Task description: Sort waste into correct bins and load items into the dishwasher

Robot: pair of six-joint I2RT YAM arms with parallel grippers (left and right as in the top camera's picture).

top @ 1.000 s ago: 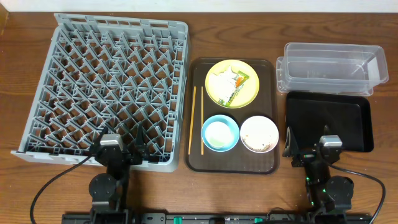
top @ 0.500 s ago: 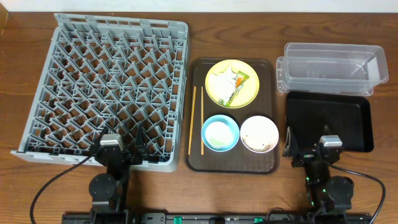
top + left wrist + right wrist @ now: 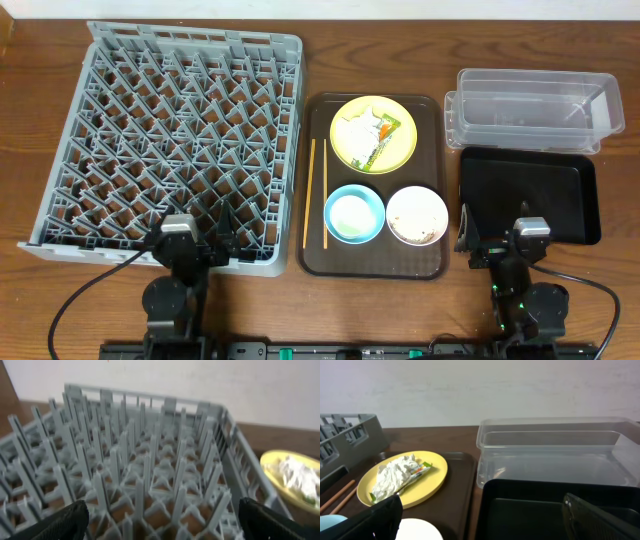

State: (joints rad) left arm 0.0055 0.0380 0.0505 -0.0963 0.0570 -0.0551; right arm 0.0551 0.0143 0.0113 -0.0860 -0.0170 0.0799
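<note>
Hazards, left to right. Left gripper stands with jaws spread wide and empty at the lower edge of the dish rack, which fills the left of the overhead frame. A low forward move would catch the pegs. Chopsticks lie flat along the left rim of the brown serving tray at centre. Being thin and low, they may roll out of a pinch or drop through the rack lattice. Crumpled wrapper rests on the yellow-green plate at the tray's top, so racking the plate first would carry waste along. Blue bowl and white bowl sit side by side below it, and the brownish crumbs in the white bowl would spill if it tips. Right gripper, likewise wide open and empty, hangs over the lower left corner of the black tray and could nudge it. Clear tub lies just above that tray, upper right.

Count: one rack, two chopsticks, one serving tray, one plate, one wrapper, two bowls, one tub (its rim shows double, so a nested second cannot be excluded), one black tray, two grippers. No cup can be made out.
</note>
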